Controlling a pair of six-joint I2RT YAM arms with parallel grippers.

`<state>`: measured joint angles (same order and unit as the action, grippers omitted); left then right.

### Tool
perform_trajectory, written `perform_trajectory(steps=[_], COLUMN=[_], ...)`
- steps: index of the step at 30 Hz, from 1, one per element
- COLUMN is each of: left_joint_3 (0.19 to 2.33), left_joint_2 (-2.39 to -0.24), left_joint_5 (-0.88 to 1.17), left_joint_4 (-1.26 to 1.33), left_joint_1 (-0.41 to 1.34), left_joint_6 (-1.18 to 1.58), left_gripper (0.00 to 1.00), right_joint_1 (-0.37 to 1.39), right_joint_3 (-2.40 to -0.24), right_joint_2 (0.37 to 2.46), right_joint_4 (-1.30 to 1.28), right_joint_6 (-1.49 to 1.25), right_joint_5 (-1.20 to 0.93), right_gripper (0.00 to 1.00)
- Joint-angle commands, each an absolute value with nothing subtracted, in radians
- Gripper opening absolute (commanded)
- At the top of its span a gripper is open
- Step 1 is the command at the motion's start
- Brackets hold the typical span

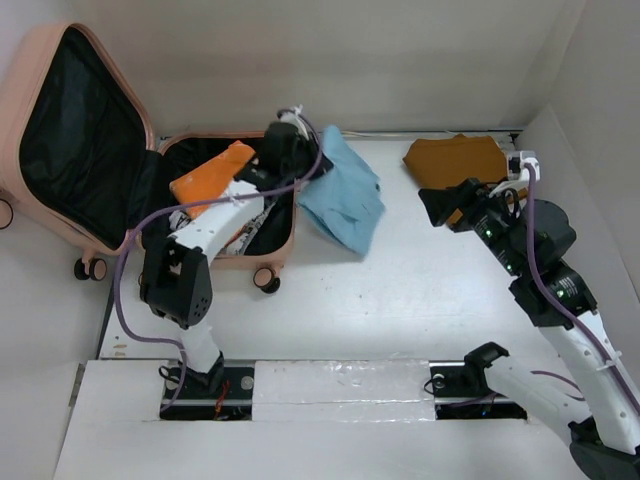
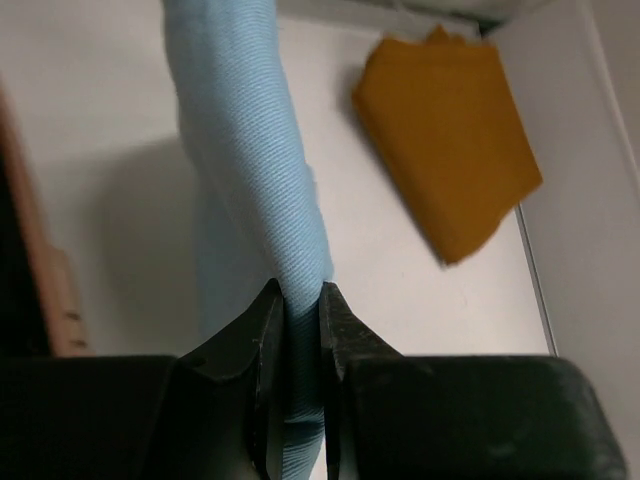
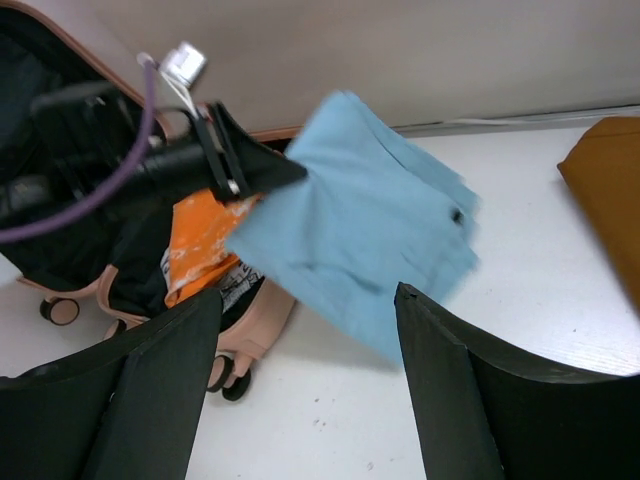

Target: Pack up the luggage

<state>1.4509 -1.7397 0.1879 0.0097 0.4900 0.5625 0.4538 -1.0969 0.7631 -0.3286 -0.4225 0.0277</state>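
**Left fingers grip a blue cloth beside the open luggage**

At the near edge of the desk (image 1: 420, 300) the two arms rise from their bases. The right arm (image 1: 545, 275) reaches forward and inward. The right fingers (image 3: 160, 400) are spread wide with nothing between them. They hang above bare desk, just short of a folded mustard cloth (image 1: 455, 158).

The left arm (image 1: 200, 240), with a purple cable (image 1: 130, 290) looped along it, stretches out over the luggage (image 1: 60, 60). The luggage sits on the left side of the desk, lying open. Its pink lid is propped up at the far left and shows black lining. Its lower half lies flat with the wheels (image 1: 266, 281) towards the arms. Inside the lower half an orange packet (image 1: 212, 172) lies on top of other things too jumbled to tell apart.

Beyond the right rim of the luggage, the left fingers (image 2: 268, 325) are clamped on one edge of a blue cloth (image 1: 345, 195). The wrist view shows the fabric pinched tight between them. The cloth hangs from the grip and spreads over the desk just beside the luggage, outside it.

Farthest off, the mustard cloth lies flat near the back wall on the right, well apart from the blue cloth.
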Motion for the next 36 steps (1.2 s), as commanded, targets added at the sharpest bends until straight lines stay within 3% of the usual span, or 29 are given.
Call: perform_trajectory(steps=[1,12,17,25,36], left_joint_3=[1.626,1.379,1.336,1.168,1.126], left_joint_2=[-1.657,-1.503,-1.471,-1.448,-1.469], left_joint_5=[0.204,0.506,0.518,0.206,0.035], left_joint_4=[-0.1,-0.015,-0.014,-0.029,-0.044], left_joint_1=[0.411,-0.136,-0.25,-0.308,-0.433], left_joint_6=[0.456,0.549,0.526,0.546,0.584], left_gripper=[0.0,0.0,0.0,0.0,0.0], right_joint_1=[0.465,0.465,0.465,0.474,0.474], right_joint_3=[-1.114,-1.104,-1.104,-1.104,-1.066], right_joint_2=[0.741,0.732,0.732,0.723,0.713], right_joint_4=[-0.278,-0.268,-0.268,-0.268,-0.279], right_joint_6=[-0.425,-0.425,-0.425,-0.425,-0.425], right_joint_5=[0.005,-0.037,-0.058,-0.058,-0.069], right_gripper=[0.76,0.76,0.76,0.76,0.76])
